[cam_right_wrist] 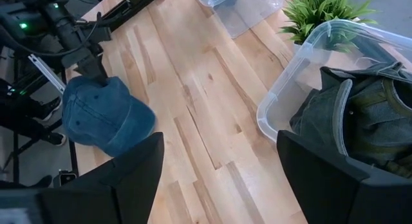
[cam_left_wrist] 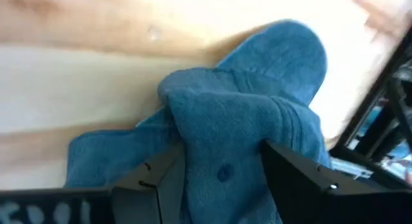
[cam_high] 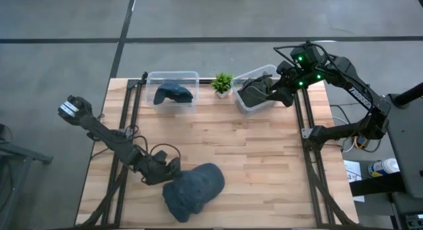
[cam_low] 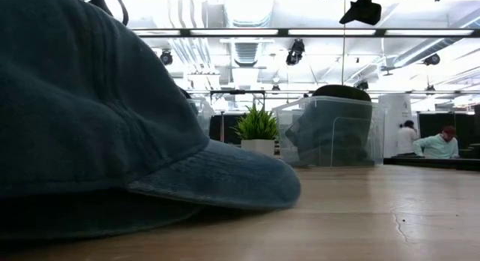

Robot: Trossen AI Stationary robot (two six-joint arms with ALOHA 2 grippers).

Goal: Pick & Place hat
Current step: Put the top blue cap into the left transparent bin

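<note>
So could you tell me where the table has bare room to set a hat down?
The wooden table is bare between the blue denim cap and the clear plastic bins. It is crowded along the far edge.

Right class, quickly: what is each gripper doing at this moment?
Left gripper: open, fingers either side of the blue hat, not clamped.
Right gripper: open, empty, over the bin.

Blue hat (cam_left_wrist: 257, 114) lies crumpled on the wooden table (cam_left_wrist: 84, 69), between the left hand's (cam_left_wrist: 219, 179) spread fingers.
</note>
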